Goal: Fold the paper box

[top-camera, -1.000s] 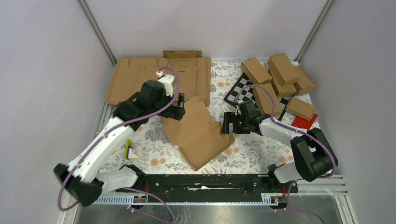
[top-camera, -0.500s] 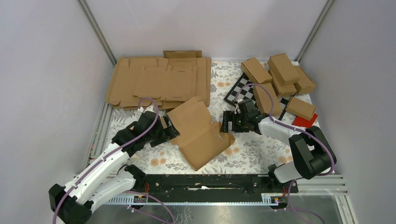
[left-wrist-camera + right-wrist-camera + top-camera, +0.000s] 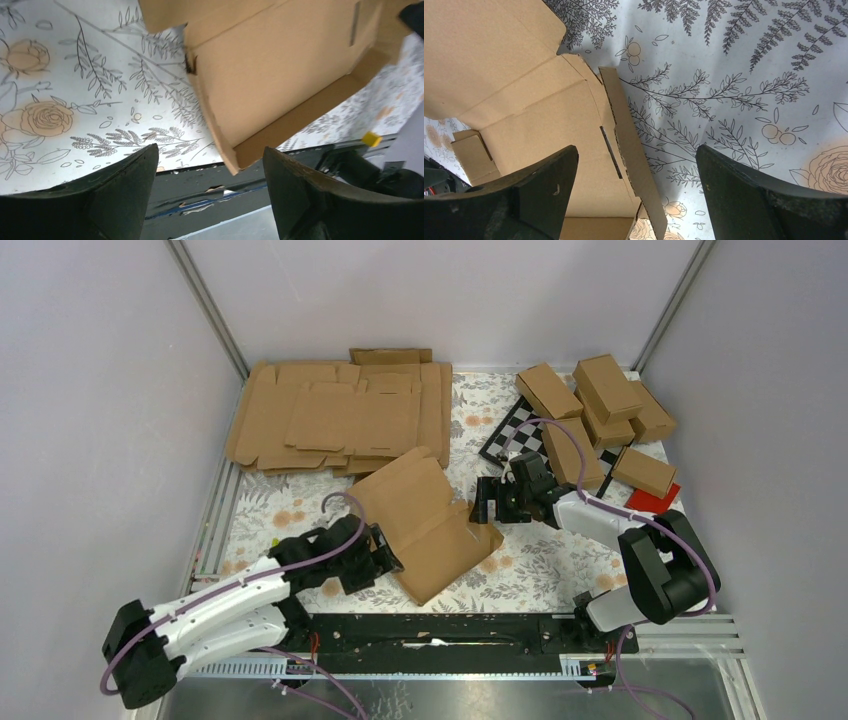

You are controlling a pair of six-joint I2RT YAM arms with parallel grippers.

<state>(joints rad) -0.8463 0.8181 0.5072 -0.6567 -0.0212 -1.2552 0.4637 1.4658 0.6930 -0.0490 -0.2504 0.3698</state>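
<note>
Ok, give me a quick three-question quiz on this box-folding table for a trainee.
1. Where on the table does the pile of flat brown cardboard blanks lie? A: far left. B: near right. C: centre.
2. True or false: the left claw and the right claw are both shut.
3. Fill in: the right claw stands at the ____ edge of the plain brown cardboard paper box, which lies open.
Key: 1 A; 2 false; 3 right.

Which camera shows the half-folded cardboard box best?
Top external: nearly the whole paper box shows, flaps included. Left wrist catches most of the near panel; right wrist, much of the inside, an edge and flaps.
</note>
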